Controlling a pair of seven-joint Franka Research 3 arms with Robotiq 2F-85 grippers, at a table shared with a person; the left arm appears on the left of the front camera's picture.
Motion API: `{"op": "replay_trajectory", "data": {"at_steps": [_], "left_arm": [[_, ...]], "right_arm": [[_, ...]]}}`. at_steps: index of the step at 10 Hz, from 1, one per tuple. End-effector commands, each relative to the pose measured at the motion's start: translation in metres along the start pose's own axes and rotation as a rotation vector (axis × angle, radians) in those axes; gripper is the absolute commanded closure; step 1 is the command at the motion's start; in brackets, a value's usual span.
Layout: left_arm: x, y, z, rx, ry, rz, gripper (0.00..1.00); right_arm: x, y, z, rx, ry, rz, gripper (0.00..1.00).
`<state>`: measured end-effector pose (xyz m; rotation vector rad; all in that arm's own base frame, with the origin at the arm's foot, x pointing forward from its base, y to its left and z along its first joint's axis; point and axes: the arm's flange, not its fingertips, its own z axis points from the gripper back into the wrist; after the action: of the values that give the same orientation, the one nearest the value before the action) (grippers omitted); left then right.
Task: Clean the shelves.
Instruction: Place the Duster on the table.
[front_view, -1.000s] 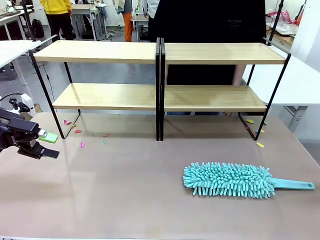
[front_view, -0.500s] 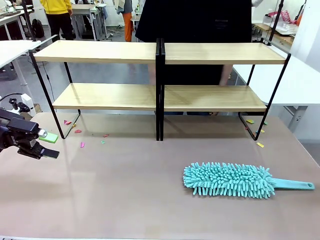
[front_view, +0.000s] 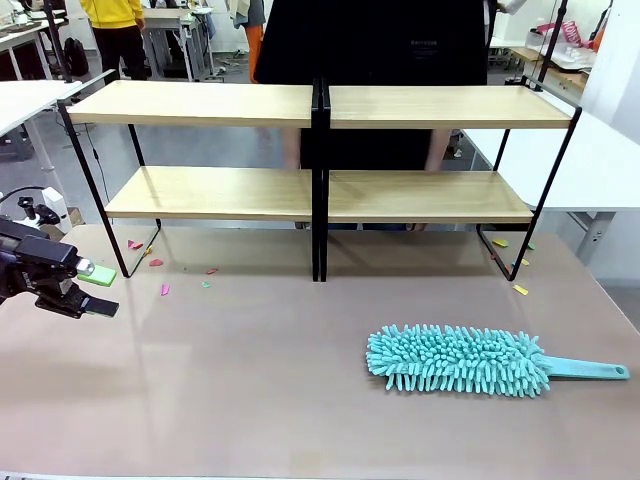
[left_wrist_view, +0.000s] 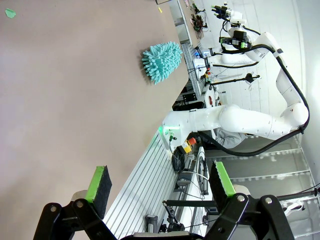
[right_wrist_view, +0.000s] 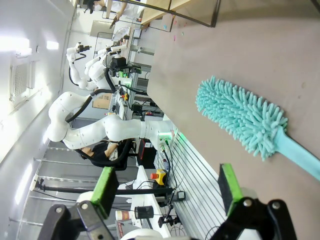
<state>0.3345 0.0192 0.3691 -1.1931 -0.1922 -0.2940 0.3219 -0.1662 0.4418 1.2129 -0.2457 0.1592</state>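
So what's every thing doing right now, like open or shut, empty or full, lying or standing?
left gripper: open, holding nothing, well above the table's left edge.
right gripper: open, holding nothing, near the duster.
duster: lying flat on the table, untouched, handle pointing right.
shelves: standing upright, all four boards bare.
paper scraps: scattered on the table by the shelf feet.
table: bare in the middle.
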Motion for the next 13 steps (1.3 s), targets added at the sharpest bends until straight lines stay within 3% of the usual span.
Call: {"op": "replay_trajectory", "data": {"at_steps": [1, 13], "left_arm": [[-0.0013, -0.001, -0.0023, -0.026, -0.02, -0.016, 0.0], [-0.0013, -0.001, -0.0023, -0.026, -0.02, -0.016, 0.0]], "right_arm": [[0.0039, 0.0, 0.0016, 0.01, -0.013, 0.021, 0.0], [0.0039, 0.0, 0.0016, 0.01, -0.013, 0.021, 0.0]]}}
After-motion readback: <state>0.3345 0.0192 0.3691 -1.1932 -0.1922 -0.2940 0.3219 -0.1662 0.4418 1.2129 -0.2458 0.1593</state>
